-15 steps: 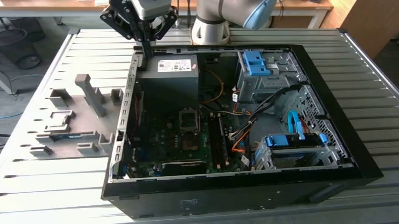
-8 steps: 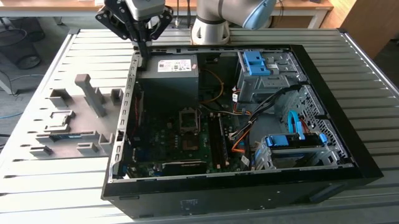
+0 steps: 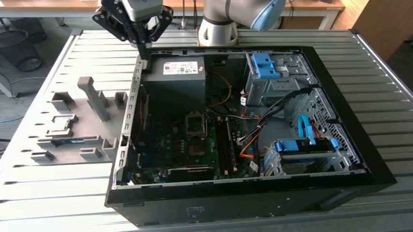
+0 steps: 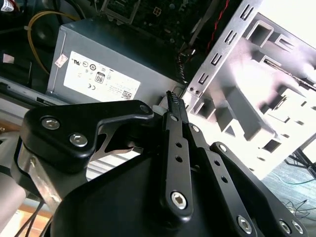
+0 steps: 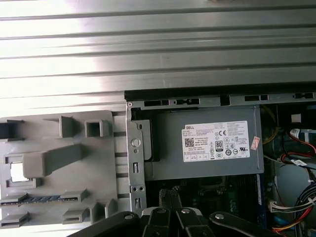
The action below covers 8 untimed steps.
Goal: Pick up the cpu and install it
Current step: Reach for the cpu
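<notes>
Now, pincer (image 3: 142, 46): clenched on nothing, above my side of the case wall (image 3: 133, 96) by the power supply (image 3: 174, 77).
cpu (image 5: 15, 172): seemingly the pale square in the grey holder's (image 5: 103, 165) recess, beside the case.
Risk: I may clip that wall descending, or tilt the thin chip when gripping.

Computer case (image 3: 226, 209) on slatted table (image 3: 51, 208), parts tray (image 3: 65, 126) beside it at the exterior view's left, power supply (image 3: 174, 79) inside its far corner, gripper (image 3: 143, 46) above that corner, drive cage (image 3: 277, 79) toward that view's right.
</notes>
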Available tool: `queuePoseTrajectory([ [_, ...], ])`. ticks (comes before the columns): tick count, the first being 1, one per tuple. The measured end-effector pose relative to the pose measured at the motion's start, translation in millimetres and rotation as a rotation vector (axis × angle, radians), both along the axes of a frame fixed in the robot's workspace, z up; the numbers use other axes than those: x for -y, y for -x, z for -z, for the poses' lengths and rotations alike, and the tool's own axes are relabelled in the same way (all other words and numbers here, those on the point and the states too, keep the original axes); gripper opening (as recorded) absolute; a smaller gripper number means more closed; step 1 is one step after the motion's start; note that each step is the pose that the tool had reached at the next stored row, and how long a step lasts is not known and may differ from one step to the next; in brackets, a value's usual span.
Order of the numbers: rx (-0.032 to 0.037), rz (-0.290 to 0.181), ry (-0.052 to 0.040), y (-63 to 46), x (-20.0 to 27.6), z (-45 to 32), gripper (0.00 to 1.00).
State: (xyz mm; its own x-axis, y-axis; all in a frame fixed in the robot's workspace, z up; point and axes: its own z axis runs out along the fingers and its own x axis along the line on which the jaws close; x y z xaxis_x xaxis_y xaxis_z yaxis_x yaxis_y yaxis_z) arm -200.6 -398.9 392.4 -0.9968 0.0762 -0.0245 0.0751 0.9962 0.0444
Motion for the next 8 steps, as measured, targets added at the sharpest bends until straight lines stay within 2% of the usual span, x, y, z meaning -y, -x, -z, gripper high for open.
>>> queuePoseTrajectory([
  [8, -0.0001, 0.0, 0.0, 9.3, 0.0, 0.1, 0.1],
])
